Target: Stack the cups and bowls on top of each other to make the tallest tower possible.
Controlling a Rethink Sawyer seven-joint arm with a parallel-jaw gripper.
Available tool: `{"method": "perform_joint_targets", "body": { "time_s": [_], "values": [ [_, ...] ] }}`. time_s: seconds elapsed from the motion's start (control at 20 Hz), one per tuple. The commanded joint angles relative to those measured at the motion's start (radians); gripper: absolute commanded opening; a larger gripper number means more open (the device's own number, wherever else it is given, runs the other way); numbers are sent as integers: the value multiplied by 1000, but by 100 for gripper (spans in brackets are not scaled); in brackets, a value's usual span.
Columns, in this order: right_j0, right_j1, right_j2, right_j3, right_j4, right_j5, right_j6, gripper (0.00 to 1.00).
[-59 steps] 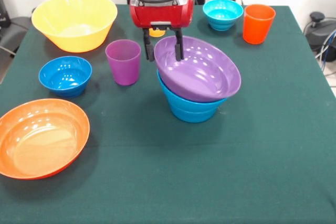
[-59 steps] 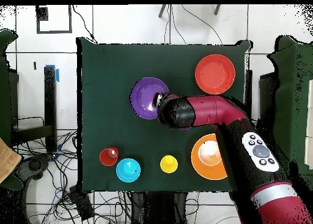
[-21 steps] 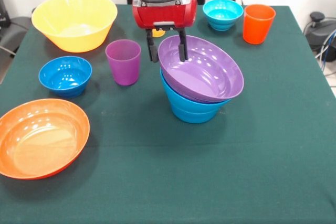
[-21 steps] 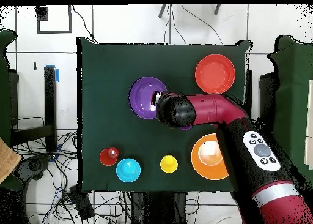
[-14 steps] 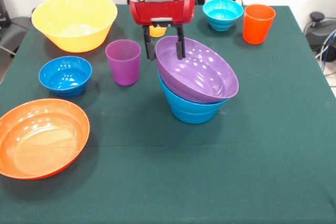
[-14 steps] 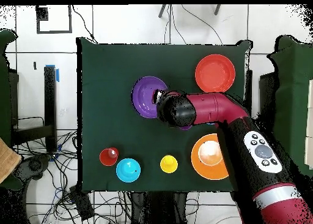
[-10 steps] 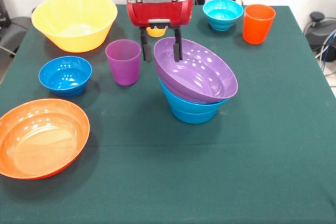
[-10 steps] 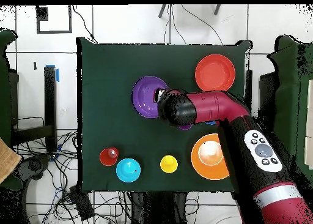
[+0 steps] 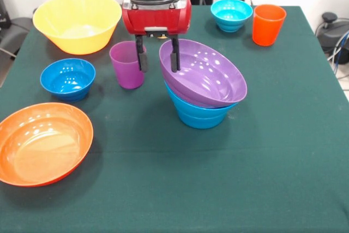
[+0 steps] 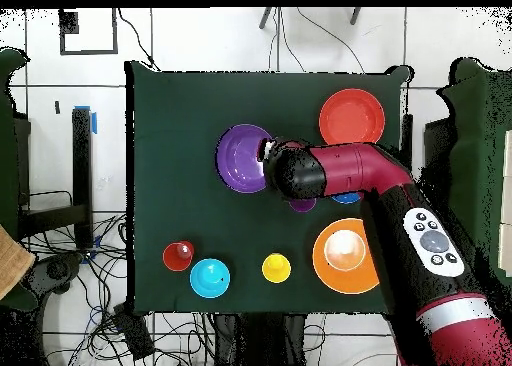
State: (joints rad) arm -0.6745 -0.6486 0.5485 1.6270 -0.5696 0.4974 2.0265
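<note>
Gripper [image 9: 157,60] hangs at the left rim of the purple bowl [image 9: 204,75]; its two black fingers stand apart. One finger [image 9: 174,58] sits at the bowl's rim — whether it touches cannot be told — and the other lies in front of the purple cup [image 9: 126,65]. Nothing is clamped between them.

The purple bowl rests tilted in a blue bowl [image 9: 199,114], its left rim high and its right rim low, overhanging the blue bowl on the right. These two make the only stack on the green table [image 9: 229,184], near its middle.

Other pieces stand singly. Purple cup: upright, just left of the stack. Small blue bowl [image 9: 67,78]: left of that cup. Orange bowl [image 9: 41,142]: near front left corner. Yellow bowl [image 9: 77,22]: far left corner. Cyan bowl [image 9: 231,15] and orange cup [image 9: 268,24]: side by side at the far right edge, close but apart.

Overhead, the red arm [image 10: 380,197] reaches across the table to the purple bowl's edge — a yellow cup [image 10: 276,268] stands near the cyan bowl on the robot's side.
</note>
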Motion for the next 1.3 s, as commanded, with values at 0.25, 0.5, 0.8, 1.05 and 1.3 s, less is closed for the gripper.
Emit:
{"method": "perform_joint_targets", "body": {
  "time_s": [0.25,0.5,0.8,1.05,1.3],
  "values": [
    [12,45,5,-38,-79,122,-212,100],
    [10,79,0,-63,-95,105,-216,100],
    [-3,117,-2,-95,-119,84,-241,100],
    [-12,108,4,-95,-113,98,-257,100],
    [-23,123,12,-105,-122,98,-265,100]
  ]
}}
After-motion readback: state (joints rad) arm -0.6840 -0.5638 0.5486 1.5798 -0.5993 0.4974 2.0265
